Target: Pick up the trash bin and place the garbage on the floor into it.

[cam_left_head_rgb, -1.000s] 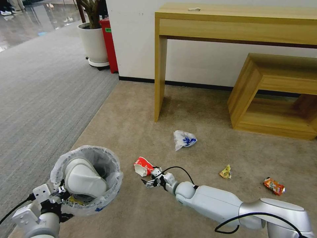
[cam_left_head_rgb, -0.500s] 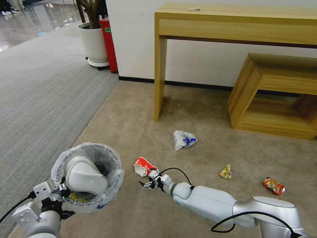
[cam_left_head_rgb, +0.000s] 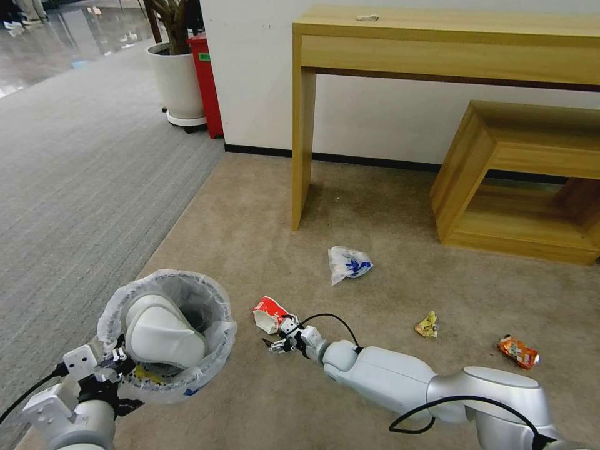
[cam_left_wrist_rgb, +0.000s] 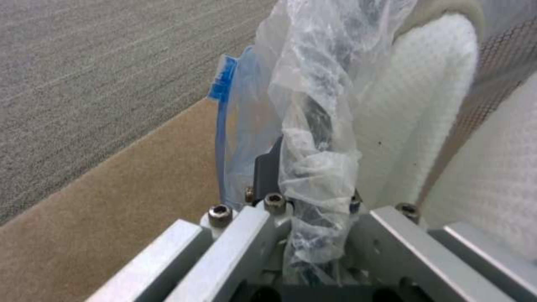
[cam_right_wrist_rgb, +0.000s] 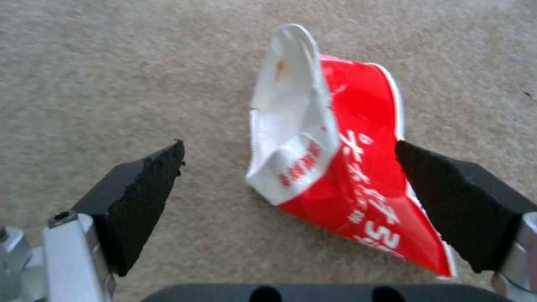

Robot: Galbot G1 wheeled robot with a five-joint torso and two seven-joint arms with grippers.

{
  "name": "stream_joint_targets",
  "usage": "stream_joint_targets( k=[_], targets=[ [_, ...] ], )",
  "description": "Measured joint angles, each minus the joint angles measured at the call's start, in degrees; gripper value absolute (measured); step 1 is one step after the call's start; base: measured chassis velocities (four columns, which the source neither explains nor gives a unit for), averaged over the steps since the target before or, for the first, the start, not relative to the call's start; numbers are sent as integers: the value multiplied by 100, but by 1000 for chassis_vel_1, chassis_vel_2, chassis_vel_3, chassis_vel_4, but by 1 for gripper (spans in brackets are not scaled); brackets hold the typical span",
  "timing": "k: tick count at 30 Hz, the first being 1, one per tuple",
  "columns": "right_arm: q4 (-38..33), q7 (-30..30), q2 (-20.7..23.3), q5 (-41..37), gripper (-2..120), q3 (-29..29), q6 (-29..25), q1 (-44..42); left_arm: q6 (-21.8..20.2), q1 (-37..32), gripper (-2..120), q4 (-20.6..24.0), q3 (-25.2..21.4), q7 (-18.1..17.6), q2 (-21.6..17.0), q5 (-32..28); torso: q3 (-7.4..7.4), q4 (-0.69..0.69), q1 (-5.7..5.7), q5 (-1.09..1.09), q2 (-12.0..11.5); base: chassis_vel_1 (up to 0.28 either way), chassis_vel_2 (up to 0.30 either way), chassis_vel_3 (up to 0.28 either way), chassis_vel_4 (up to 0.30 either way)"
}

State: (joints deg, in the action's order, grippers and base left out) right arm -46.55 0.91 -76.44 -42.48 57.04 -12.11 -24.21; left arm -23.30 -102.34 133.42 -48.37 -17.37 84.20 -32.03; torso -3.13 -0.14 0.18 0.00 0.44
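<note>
Now your right gripper (cam_right_wrist_rgb: 288, 184) is hovering, pads spread wide, around the crushed red-and-white paper cup (cam_right_wrist_rgb: 341, 167) lying lower centre on the beige carpet (cam_left_head_rgb: 375, 206). It's looking light and crumply; pinch the flattened walls. Your left gripper (cam_left_head_rgb: 109, 369), lower left, is clamping the bag-lined round bin (cam_left_head_rgb: 165, 334).

Slipper (cam_left_head_rgb: 164, 334) in trash bin (cam_left_head_rgb: 215, 340); cup (cam_left_head_rgb: 270, 314) right, on floor (cam_left_head_rgb: 387, 294).

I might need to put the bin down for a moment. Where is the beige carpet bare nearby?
Bare carpet lies between the trash bin and the wooden table leg, and ahead of the red paper cup. It is crowded to the right: white-blue plastic bag, yellow wrapper, orange wrapper.
</note>
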Motion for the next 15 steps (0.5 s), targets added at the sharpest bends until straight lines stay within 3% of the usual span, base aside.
stream_joint_targets(
  k=[15],
  targets=[
    [601,-48,-288,93,88,-196,15,58,16,-91,0,97,-13,20,-2,3,0,0,0,0,0,0,0,0,0]
  ],
)
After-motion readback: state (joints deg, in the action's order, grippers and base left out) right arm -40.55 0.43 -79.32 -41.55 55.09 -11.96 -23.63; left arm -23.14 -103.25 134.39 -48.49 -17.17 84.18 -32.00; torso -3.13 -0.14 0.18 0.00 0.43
